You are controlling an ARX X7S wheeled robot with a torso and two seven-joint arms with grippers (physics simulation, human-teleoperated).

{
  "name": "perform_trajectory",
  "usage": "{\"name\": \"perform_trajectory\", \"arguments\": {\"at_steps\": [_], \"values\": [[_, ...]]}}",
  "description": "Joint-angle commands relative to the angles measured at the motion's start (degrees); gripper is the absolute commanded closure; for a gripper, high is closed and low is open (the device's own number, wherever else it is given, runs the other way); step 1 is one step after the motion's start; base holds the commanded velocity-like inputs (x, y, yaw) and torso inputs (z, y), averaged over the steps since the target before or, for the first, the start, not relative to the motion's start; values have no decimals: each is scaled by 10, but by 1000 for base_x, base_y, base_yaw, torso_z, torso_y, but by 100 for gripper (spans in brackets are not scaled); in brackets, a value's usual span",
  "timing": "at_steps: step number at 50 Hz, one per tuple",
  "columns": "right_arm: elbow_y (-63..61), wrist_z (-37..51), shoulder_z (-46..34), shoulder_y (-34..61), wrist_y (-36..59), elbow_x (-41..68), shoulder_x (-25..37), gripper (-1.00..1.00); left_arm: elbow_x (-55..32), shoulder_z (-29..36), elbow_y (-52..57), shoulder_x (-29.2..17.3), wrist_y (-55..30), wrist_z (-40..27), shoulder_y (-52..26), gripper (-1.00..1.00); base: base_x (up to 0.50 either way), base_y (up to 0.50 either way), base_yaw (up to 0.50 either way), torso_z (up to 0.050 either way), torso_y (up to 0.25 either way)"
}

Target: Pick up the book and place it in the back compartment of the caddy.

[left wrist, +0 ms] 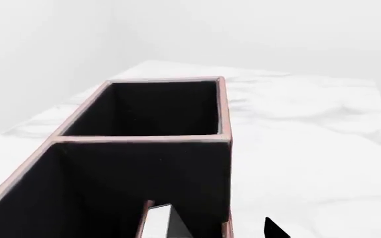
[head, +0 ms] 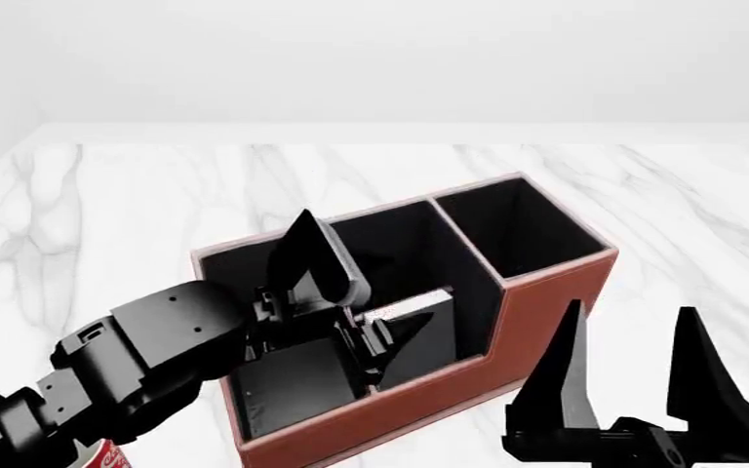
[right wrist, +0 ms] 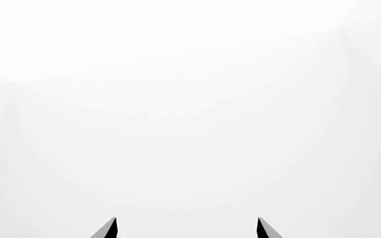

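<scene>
The reddish-brown caddy (head: 550, 312) stands mid-table. The black book (head: 424, 343), white page edges up, stands in the caddy's middle section. My left gripper (head: 355, 300) reaches into the caddy's middle section, open, one finger (head: 309, 258) raised above the box and the other beside the book. The left wrist view looks along the caddy (left wrist: 144, 139), with the book's pages (left wrist: 156, 223) at the frame edge and one fingertip (left wrist: 273, 229) showing. My right gripper (head: 628, 322) (right wrist: 187, 223) stands open and empty, near the caddy's front right.
A red-and-white mug (head: 108, 455) peeks out under my left forearm at the lower left. The white marble table (head: 153, 205) stretches back to a pale wall. The right wrist view shows only white and the gripper's two black fingertips.
</scene>
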Motion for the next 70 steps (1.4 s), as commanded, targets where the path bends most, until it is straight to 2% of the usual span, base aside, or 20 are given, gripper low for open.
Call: {"name": "perform_trajectory", "arguments": {"at_steps": [1, 17, 26, 35, 38, 40, 42, 43, 44, 47, 51, 53, 56, 57, 59, 60, 61, 63, 67, 70], "values": [[-1, -9, 9, -1, 1, -13, -9, -100, 13, -13, 12, 4, 14, 13, 5, -100, 0, 0, 0, 0, 0], [-2, -7, 6, 0, 2, -14, -7, -100, 16, -9, 95, -24, 4, -13, 6, -100, 0, 0, 0, 0, 0], [-4, -7, 6, 1, 3, -13, -4, -100, -13, -31, 245, -95, -3, -66, 3, -100, 0, 0, 0, 0, 0], [-6, -6, 5, 1, 2, -13, -3, -100, -27, -62, 279, -141, 14, -116, 14, -100, 0, 0, 0, 0, 0], [-3, -6, 4, 1, 0, -15, -4, -100, -6, -73, 319, -173, 48, -151, 43, -100, 0, 0, 0, 0, 0], [-7, -5, 4, -1, 1, -17, -3, -100, -44, -89, 323, -189, 66, -175, 65, -100, 0, 0, 0, 0, 0], [-8, -5, 5, -1, 2, -15, -2, -100, -21, -90, 333, -199, 79, -199, 83, -100, 0, 0, 0, 0, 0], [-7, -5, 3, 0, 2, -18, -3, -100, 5, -121, 391, -285, 165, -264, 169, -100, 0, 0, 0, 0, 0], [-6, -4, 4, 0, 2, -18, -4, -100, 10, -122, 395, -324, 251, -268, 225, -100, 0, 0, 0, 0, 0], [-8, -3, 5, -1, 2, -19, -3, -100, 63, -113, 413, -344, 312, -298, 277, -100, 0, 0, 0, 0, 0], [-7, 2, 7, 2, 17, -19, -3, -100, 195, -97, 410, -352, 401, -389, 383, -100, 0, 0, 0, 0, 0], [-6, 3, 5, 5, 32, -17, -2, -100, 242, -96, 366, -341, 471, -434, 443, -100, 0, 0, 0, 0, 0], [0, -5, -5, 17, 67, 22, 5, -100, 163, -92, 264, -299, 580, -417, 495, -100, 0, 0, 0, 0, 0], [17, -5, -5, 30, 86, 44, 4, -100, 77, -92, 201, -268, 631, -370, 508, -100, 0, 0, 0, 0, 0], [35, -13, -8, 45, 106, 90, 5, -100, -73, -99, 154, -231, 616, -278, 481, -100, 0, 0, 0, 0, 0], [44, -13, -9, 53, 120, 103, 5, -100, -159, -106, 129, -216, 596, -271, 465, -100, 0, 0, 0, 0, 0], [54, -13, -10, 61, 129, 111, 2, -100, -219, -121, 115, -206, 618, -270, 471, -100, 0, 0, 0, 0, 0], [65, -12, -12, 67, 138, 118, 0, -100, -210, -128, 112, -203, 641, -268, 482, -100, 0, 0, 0, 0, 0], [68, 1, 6, 58, 119, 109, -2, -100, -113, -140, 126, -211, 683, -322, 510, -100, 0, 0, 0, 0, 0], [55, 28, 46, 51, 93, 89, 1, -100, 9, -214, 159, -226, 728, -433, 563, -100, 0, 0, 0, 0, 0]]}}
